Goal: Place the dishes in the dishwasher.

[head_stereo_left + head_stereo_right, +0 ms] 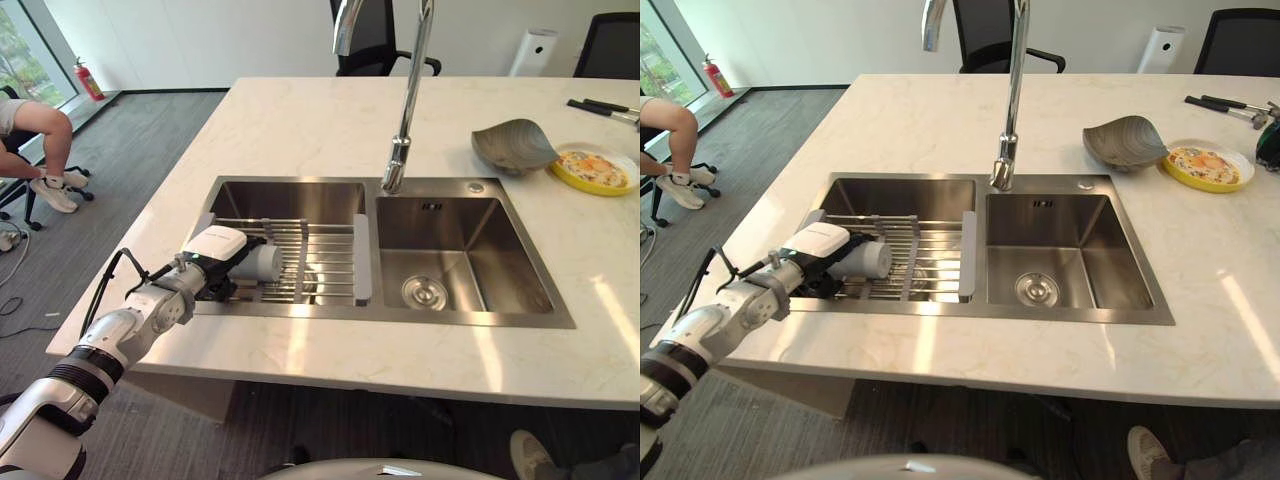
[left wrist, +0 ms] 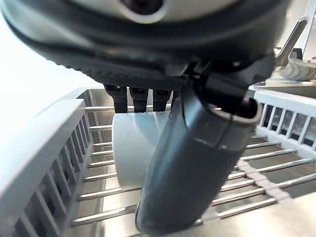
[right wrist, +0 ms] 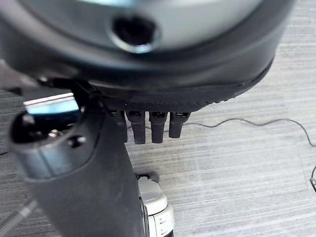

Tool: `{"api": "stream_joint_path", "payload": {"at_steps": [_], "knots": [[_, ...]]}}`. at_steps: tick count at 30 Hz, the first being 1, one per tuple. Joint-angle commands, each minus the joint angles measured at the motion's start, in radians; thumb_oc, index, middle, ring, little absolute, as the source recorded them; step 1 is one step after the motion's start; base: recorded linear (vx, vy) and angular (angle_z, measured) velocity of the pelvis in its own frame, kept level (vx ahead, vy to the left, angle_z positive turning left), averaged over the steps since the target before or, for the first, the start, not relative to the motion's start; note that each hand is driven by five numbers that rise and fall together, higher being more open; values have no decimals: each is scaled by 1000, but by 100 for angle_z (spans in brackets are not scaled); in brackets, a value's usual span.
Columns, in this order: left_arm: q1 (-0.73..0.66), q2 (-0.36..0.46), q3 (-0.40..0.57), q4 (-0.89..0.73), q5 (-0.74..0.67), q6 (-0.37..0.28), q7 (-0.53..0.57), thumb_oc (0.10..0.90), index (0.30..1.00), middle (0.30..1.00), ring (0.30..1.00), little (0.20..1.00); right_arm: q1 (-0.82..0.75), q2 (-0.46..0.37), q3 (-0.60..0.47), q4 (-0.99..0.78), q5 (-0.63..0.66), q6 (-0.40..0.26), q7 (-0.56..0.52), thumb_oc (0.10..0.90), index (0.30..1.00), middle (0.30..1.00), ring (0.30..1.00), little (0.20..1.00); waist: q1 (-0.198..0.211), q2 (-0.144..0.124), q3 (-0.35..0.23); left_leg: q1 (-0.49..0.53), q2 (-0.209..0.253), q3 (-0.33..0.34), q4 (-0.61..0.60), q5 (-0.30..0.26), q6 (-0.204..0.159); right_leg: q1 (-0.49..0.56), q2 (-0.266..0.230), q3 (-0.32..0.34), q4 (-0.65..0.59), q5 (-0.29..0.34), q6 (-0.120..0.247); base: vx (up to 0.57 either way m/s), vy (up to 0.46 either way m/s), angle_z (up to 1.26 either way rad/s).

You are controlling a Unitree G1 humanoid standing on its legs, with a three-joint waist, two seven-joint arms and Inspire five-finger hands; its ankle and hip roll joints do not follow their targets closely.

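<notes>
A pale grey cup point(image 1: 263, 263) lies on its side on the metal drying rack point(image 1: 325, 262) over the left sink basin. My left hand point(image 1: 214, 283) reaches in from the counter's front left, its fingers over the cup point(image 2: 129, 154) and its thumb point(image 2: 190, 168) against the near side. A grey bowl point(image 1: 512, 147) and a yellow plate point(image 1: 594, 167) with food remains sit on the counter at the far right. My right hand point(image 3: 148, 64) hangs over the grey carpet with relaxed fingers and holds nothing.
A tall faucet point(image 1: 405, 110) rises between the two basins. The right basin point(image 1: 455, 262) holds nothing but its drain. Dark tools point(image 1: 603, 108) lie at the far right edge. A seated person point(image 1: 40, 140) is off to the left. Office chairs stand behind the counter.
</notes>
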Motion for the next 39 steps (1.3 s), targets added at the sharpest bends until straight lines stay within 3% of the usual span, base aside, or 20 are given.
{"api": "stream_joint_path", "payload": {"at_steps": [1, 8, 12, 13, 19, 27, 31, 32, 33, 35, 36, 37, 38, 39], "knots": [[-240, 8, 32, 54, 61, 30, 100, 800, 900, 900, 900, 900, -26, -31, 40, -7, -25, -11, -21, 800, 900, 900, 900, 900, -3, -8, 29, 9, -4, -28, 10, -77, -19, 35, -40, -26, 19, -45, 87, 0, 14, -12], [-273, -31, -5, 187, 90, 70, 121, 800, 900, 900, 900, 900, -36, -23, 51, -15, -15, -8, -33, 800, 900, 900, 900, 900, -16, -9, 34, 16, -2, -10, 10, -85, -16, 28, -38, -8, 19, -42, 88, -3, 11, -5], [-308, -57, -55, 272, 68, 75, 59, 800, 900, 900, 900, 900, -39, -32, 44, -9, -10, -2, -37, 800, 900, 900, 900, 900, -27, -6, 39, 19, -2, -4, 10, -88, -14, 22, -39, 1, 19, -39, 91, -3, 13, -6], [-316, -62, -71, 293, 64, 73, 46, 400, 300, 300, 300, 300, -39, -33, 43, -8, -10, -1, -37, 800, 900, 900, 900, 900, -29, -5, 39, 20, -2, -3, 10, -88, -14, 23, -39, 3, 19, -39, 92, 9, 9, -11], [-363, -49, -156, 324, 51, 40, 35, 400, 300, 300, 300, 300, -46, -36, 54, -6, 6, -6, -34, 800, 900, 900, 900, 900, -36, 5, 45, 24, 0, -2, 10, -89, -16, 21, -39, 6, 19, -43, 93, 0, -2, -5], [-334, 33, -136, 195, 47, 5, 106, 400, 300, 300, 300, 300, -49, -27, 62, -14, 17, -15, -36, 800, 900, 900, 900, 900, -20, 14, 45, 20, 14, -27, 10, -68, -33, 34, -25, -10, 19, -57, 80, -21, -57, 1], [-244, 85, 3, 51, 41, 1, 213, 400, 300, 300, 300, 300, -48, -5, 87, -27, 0, -22, -42, 800, 900, 900, 900, 900, 12, 15, 49, 0, 36, -63, 10, -27, -52, 42, 1, -27, 19, -69, 55, -65, -160, 17], [-146, 100, 122, -70, 20, -1, 255, 400, 300, 300, 300, 300, -48, 4, 95, -30, -12, -24, -46, 800, 900, 900, 900, 900, 28, 15, 52, -4, 49, -87, 10, -13, -64, 53, 18, -37, 19, -86, 42, -101, -247, 17], [-99, 81, 180, -125, -9, -10, 285, 400, 300, 300, 300, 300, -50, 15, 92, -31, -11, -26, -51, 800, 900, 900, 900, 900, 45, 14, 60, -14, 57, -98, 10, 11, -69, 52, 25, -42, 19, -83, 34, -30, -187, 10], [-82, 83, 197, -135, -9, -9, 280, 400, 300, 300, 300, 300, -50, 10, 97, -31, -11, -27, -51, 800, 900, 900, 900, 900, 36, 16, 59, -9, 56, -101, 10, 2, -71, 59, 25, -45, 19, -92, 34, -39, -104, 34], [0, 28, 324, -244, -100, -32, 316, 400, 300, 300, 300, 300, -58, 21, 90, -41, -19, -28, -58, 800, 900, 900, 900, 900, 80, 16, 84, -41, 69, -126, 27, 47, -87, 65, 38, -65, 19, -95, 19, -109, -200, 46], [61, -15, 408, -322, -163, -46, 310, 400, 300, 300, 300, 300, -60, 16, 92, -45, -26, -30, -63, 800, 900, 900, 900, 900, 83, 22, 91, -64, 77, -137, 28, 71, -106, 67, 42, -91, 19, -108, 15, -111, -200, 21], [61, -15, 408, -322, -163, -46, 310, 400, 300, 300, 300, 300, -60, 16, 92, -45, -26, -30, -63, 800, 900, 900, 900, 900, 83, 22, 91, -64, 77, -137, 28, 71, -106, 67, 42, -91, 19, -108, 15, -95, -118, 23], [90, -69, 470, -376, -253, -65, 306, 400, 300, 300, 300, 300, -56, 14, 86, -52, -33, -31, -65, 800, 900, 900, 900, 900, 95, 28, 106, -96, 86, -129, 29, 111, -125, 69, 44, -127, 19, -112, 11, -136, -103, 66]]}}
